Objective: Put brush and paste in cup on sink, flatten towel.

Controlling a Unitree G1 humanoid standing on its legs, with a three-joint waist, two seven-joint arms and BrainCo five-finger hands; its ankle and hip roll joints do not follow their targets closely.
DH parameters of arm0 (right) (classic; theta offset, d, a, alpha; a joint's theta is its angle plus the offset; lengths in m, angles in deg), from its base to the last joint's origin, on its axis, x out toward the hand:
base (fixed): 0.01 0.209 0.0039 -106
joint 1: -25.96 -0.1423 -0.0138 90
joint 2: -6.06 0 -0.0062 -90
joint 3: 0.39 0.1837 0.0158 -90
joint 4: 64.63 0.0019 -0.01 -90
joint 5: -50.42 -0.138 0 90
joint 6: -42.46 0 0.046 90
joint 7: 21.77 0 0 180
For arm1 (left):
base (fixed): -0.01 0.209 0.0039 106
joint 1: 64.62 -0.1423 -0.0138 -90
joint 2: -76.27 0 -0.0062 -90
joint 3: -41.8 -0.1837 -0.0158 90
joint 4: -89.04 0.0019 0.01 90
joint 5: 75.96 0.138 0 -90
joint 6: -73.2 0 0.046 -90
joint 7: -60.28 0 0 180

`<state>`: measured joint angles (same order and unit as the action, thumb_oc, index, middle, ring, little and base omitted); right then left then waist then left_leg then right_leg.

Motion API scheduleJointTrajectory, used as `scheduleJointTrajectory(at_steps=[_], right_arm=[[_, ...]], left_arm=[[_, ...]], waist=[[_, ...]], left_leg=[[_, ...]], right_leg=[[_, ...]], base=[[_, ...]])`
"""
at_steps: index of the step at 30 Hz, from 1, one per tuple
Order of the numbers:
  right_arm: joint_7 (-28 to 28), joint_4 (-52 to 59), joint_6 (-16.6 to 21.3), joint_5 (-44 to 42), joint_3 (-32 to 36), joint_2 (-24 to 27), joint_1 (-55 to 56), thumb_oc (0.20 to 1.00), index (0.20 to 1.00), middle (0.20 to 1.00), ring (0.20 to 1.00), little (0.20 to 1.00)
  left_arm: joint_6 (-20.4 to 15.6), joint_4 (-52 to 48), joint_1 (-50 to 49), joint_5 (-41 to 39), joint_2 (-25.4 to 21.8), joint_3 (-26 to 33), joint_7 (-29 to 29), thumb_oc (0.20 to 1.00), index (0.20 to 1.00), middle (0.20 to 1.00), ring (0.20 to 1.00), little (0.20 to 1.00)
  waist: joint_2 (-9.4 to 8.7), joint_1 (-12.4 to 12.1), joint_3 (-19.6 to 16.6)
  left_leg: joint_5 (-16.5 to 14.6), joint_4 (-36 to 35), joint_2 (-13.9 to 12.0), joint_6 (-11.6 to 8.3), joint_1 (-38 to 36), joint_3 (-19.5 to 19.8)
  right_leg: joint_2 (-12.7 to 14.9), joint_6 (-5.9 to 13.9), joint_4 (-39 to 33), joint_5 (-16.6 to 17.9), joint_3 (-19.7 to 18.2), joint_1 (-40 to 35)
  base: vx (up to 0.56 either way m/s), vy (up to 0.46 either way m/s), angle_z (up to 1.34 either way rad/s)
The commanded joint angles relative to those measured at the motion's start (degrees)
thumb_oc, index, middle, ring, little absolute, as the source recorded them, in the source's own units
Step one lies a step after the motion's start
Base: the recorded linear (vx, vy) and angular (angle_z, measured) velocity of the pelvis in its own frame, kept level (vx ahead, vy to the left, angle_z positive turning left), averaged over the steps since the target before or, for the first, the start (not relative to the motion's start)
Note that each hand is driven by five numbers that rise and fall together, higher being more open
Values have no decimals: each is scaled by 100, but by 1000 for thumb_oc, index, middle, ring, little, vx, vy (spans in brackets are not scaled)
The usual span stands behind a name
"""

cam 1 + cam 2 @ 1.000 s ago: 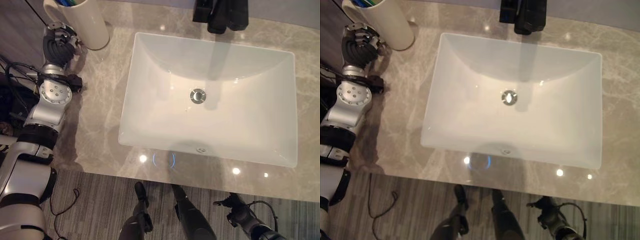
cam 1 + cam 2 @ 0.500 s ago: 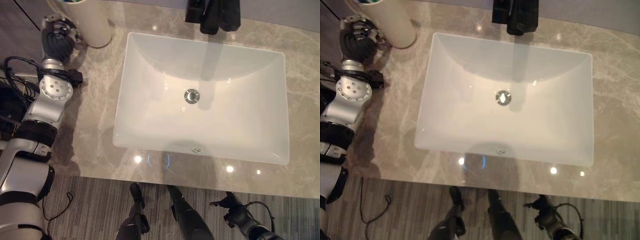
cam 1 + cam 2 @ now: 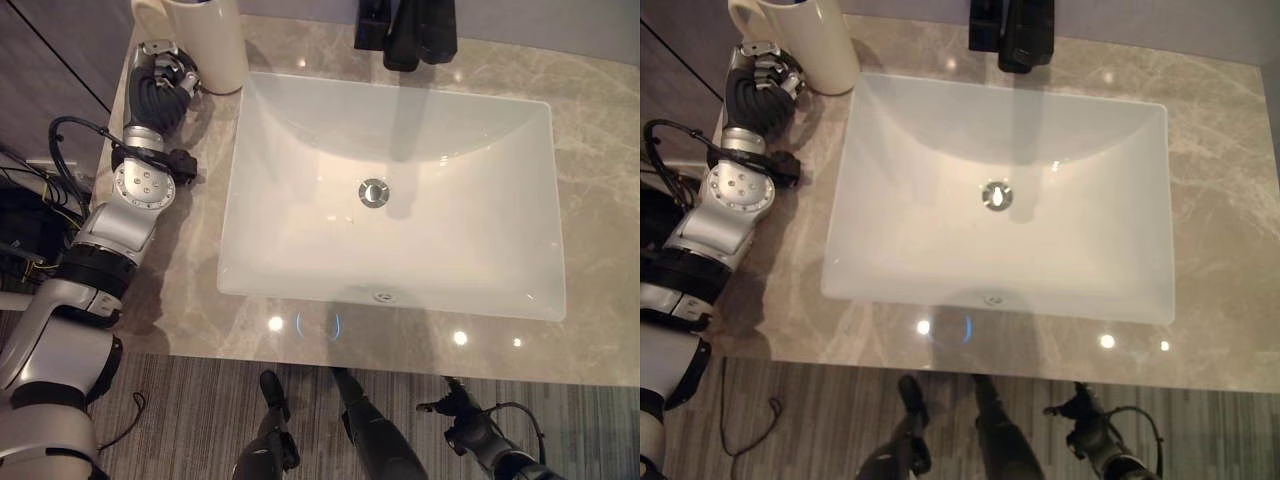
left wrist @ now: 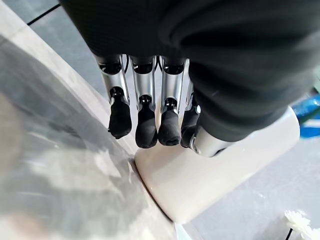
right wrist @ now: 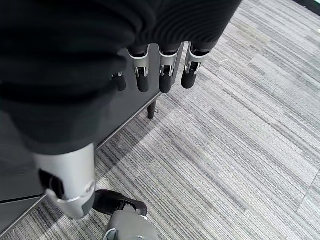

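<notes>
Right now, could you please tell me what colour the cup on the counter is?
The cup is cream, plain and unpatterned; it shows best in the right eye view.

The cup [image 3: 205, 40] is cream, with a bit of blue showing at its mouth. The sink [image 3: 390, 200] is glossy white, its drain [image 3: 373, 191] silver. The tap [image 3: 405, 30] is black. The tabletop [image 3: 590, 150] is grey-beige marble with paler veins. The floor [image 5: 240, 150] is grey carpet in fine streaked stripes. The left hand [image 3: 160, 85] has silver fingers with dark tips under a dark ribbed cover; the right hand [image 5: 160, 70] is coloured the same.
</notes>
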<state>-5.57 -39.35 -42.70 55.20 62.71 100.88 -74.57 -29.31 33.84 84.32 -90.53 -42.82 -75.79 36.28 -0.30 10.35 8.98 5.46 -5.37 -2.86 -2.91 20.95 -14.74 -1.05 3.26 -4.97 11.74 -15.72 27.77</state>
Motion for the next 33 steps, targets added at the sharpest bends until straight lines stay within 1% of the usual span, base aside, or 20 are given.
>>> scheduleJointTrajectory(at_steps=[1, 8, 11, 14, 16, 24, 27, 30, 32, 33], right_arm=[[104, -193, -53, -139, 3, 279, 142, 1000, 1000, 1000, 1000, 1000], [41, -183, -54, -118, 32, 302, 140, 1000, 1000, 1000, 1000, 1000], [9, -126, -32, -148, -14, 259, 124, 1000, 1000, 1000, 1000, 1000], [10, -113, -37, -161, -23, 238, 148, 1000, 1000, 1000, 1000, 1000], [28, -135, -43, -187, -7, 253, 177, 1000, 1000, 1000, 1000, 1000], [56, -174, -27, -235, 8, 268, 230, 1000, 1000, 1000, 1000, 1000], [96, -221, -26, -239, -36, 273, 233, 1000, 1000, 1000, 1000, 1000], [122, -202, -11, -287, -75, 272, 205, 1000, 1000, 1000, 1000, 1000], [118, -188, 9, -293, -113, 249, 226, 1000, 1000, 1000, 1000, 1000], [110, -208, 9, -281, -158, 234, 217, 1000, 1000, 1000, 1000, 1000]], left_arm=[[-21, 101, -275, 290, 85, 153, -5, 200, 200, 200, 200, 200], [-94, -289, -551, 143, -48, 226, 181, 200, 200, 200, 200, 200], [-139, -399, -499, -21, -9, 148, 258, 200, 200, 200, 200, 200], [-111, -403, -392, -15, 2, 72, 263, 200, 200, 200, 200, 200], [-52, -147, -140, 4, 18, -5, 192, 200, 200, 200, 200, 200], [54, 488, 335, 74, -43, -100, -1, 200, 200, 200, 200, 200], [213, 1061, 714, 184, 20, -213, -134, 200, 200, 200, 200, 200], [250, 1496, 1076, 178, 43, -344, -199, 200, 200, 200, 200, 200], [218, 1546, 1089, 90, 49, -316, -223, 200, 200, 200, 200, 200], [286, 1635, 1046, 133, 89, -280, -245, 200, 200, 200, 200, 200]], waist=[[57, 40, -60], [54, -28, -15], [69, -23, 43], [82, -4, 95], [76, 61, 108], [84, 155, 98], [109, 198, 80], [130, 247, 60], [138, 242, 29], [150, 241, 19]], left_leg=[[-25, 37, -542, -558, -736, 216], [-18, 37, -464, -524, -632, 304], [10, 37, -456, -534, -568, 288], [6, 37, -483, -555, -591, 253], [11, 37, -521, -574, -602, 179], [71, 37, -615, -625, -660, 13], [98, 37, -645, -640, -687, -24], [90, 37, -655, -646, -706, -67], [94, 37, -665, -649, -716, -63], [105, 37, -663, -646, -723, -38]], right_leg=[[371, 513, -3, -86, 75, -69], [442, 516, -3, -50, 182, -63], [428, 528, -3, -17, 155, -5], [393, 535, -3, -20, 118, -5], [332, 541, -3, -8, 55, 47], [206, 534, -3, 8, -97, 132], [168, 521, -3, 6, -141, 154], [138, 518, -3, 14, -174, 188], [139, 508, -3, 10, -171, 196], [139, 497, -3, -1, -161, 190]], base=[[-32, 7, 1], [-47, 11, 7], [-59, -1, 8], [4, -19, -2], [17, -45, -8], [29, -35, -13], [43, -32, -10], [36, -8, -3], [39, -11, -17], [33, -17, -15]])
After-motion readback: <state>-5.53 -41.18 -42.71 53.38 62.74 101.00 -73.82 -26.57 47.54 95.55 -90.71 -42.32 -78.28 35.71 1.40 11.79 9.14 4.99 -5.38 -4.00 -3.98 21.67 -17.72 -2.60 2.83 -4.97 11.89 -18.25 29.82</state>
